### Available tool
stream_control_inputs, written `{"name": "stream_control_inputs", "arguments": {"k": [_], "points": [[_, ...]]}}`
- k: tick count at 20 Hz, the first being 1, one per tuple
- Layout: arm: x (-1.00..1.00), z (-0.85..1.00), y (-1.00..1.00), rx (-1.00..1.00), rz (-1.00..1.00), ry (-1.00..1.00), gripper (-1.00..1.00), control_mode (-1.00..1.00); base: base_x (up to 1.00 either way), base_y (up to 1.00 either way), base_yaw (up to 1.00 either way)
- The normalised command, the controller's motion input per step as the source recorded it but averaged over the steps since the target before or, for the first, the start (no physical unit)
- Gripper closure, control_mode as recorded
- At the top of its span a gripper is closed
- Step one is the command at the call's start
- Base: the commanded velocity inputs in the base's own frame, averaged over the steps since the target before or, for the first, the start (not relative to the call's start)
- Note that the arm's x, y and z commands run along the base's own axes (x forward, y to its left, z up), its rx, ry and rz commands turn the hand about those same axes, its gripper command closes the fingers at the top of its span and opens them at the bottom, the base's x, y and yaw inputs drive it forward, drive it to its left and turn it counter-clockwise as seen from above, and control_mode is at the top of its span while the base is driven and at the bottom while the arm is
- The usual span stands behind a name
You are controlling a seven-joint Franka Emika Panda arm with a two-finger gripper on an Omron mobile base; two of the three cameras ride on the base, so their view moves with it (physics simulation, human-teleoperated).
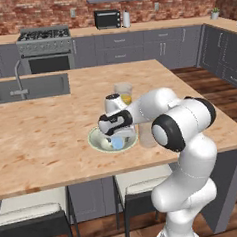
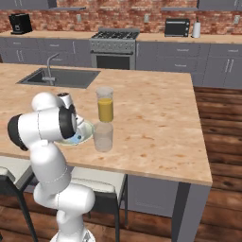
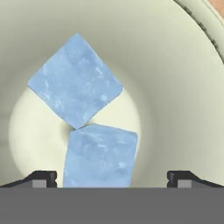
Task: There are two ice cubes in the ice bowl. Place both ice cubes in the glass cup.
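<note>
Two pale-blue ice cubes lie touching on the floor of the ice bowl [image 3: 175, 87]: the upper ice cube [image 3: 75, 81] and the lower ice cube [image 3: 100, 155]. My gripper [image 3: 111, 179] is open, low inside the bowl, with one fingertip on each side of the lower cube and a gap to both. From the left base view the hand [image 1: 115, 123] hangs over the ice bowl [image 1: 94, 142], and one ice cube [image 1: 117, 142] peeks out beneath it. The clear glass cup [image 1: 146, 134] [image 2: 103, 137] stands upright just right of the ice bowl [image 2: 89, 130].
A taller glass of orange juice [image 1: 124, 93] [image 2: 105, 105] stands right behind the bowl and cup. The sink [image 1: 30, 88] with its faucet is at the counter's far left. The counter's front edge is close below the bowl, with stools [image 1: 32, 216] under it.
</note>
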Motion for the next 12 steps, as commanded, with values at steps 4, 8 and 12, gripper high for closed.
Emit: {"name": "stream_control_inputs", "arguments": {"k": [4, 8, 12], "points": [[0.18, -0.40, 0.00, 0.00, 0.00, 0.00, -1.00, -1.00, 0.00, 0.00, 0.00], [0.04, -0.36, 0.00, 0.00, 0.00, 0.00, -1.00, -1.00, 0.00, 0.00, 0.00], [0.00, -0.14, 0.01, 0.00, 0.00, 0.00, 1.00, -1.00, 0.00, 0.00, 0.00]]}}
